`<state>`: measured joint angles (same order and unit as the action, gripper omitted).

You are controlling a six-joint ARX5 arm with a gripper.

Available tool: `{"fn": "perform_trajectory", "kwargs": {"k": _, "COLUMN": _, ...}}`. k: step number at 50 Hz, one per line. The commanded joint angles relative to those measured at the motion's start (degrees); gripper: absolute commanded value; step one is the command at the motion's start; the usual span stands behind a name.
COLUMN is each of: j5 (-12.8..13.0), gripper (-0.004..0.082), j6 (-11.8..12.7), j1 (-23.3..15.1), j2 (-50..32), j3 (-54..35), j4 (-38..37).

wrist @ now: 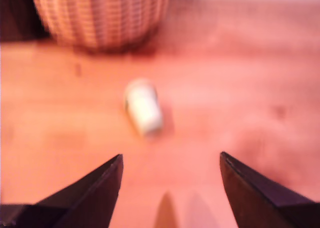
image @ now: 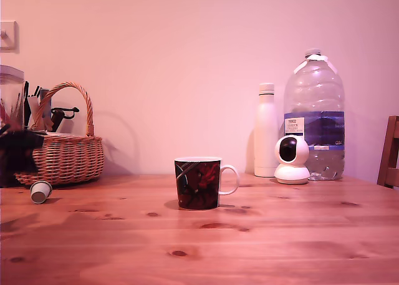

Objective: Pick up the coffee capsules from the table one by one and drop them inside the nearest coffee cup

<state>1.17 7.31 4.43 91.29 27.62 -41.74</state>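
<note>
Approach phase, nothing grasped yet. Gripper [wrist: 170,188] has its jaws spread wide and empty, hovering above the table [image: 262,247] with one coffee capsule [wrist: 143,106] lying on its side just ahead of the fingertips. In the exterior view that capsule [image: 40,191] sits at the far left, just in front of the wicker basket [image: 65,157], well apart from the coffee cup [image: 199,183] at centre. Wrist view is blurred. Next move, I'd say: advance, straddle the capsule across its body, close.
</note>
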Motion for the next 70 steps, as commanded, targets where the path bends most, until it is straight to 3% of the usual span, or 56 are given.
{"fn": "perform_trajectory", "kwargs": {"k": 1, "j5": -0.57, "gripper": 0.0551, "j6": 0.15, "j1": -0.35, "j2": 1.88, "j3": 1.42, "j4": -0.68}}
{"fn": "perform_trajectory", "kwargs": {"k": 24, "j5": -0.83, "gripper": 0.0551, "j6": 0.11, "j1": -1.09, "j2": 12.35, "j3": 10.91, "j4": -0.72}}
{"fn": "perform_trajectory", "kwargs": {"k": 36, "j5": -2.25, "gripper": 0.0551, "j6": 0.39, "j1": -1.86, "j2": 16.96, "j3": 15.63, "j4": 0.11}}
{"fn": "perform_trajectory", "kwargs": {"k": 49, "j5": -2.54, "gripper": 0.0551, "j6": 0.35, "j1": -3.39, "j2": 20.50, "j3": 17.92, "j4": 0.02}}
{"fn": "perform_trajectory", "kwargs": {"k": 63, "j5": -5.29, "gripper": 0.0551, "j6": 0.37, "j1": -4.33, "j2": 23.85, "j3": 19.65, "j4": 0.00}}
{"fn": "perform_trajectory", "kwargs": {"k": 70, "j5": -5.42, "gripper": 0.0550, "j6": 0.13, "j1": -4.28, "j2": 23.96, "j3": 19.67, "j4": 0.02}}
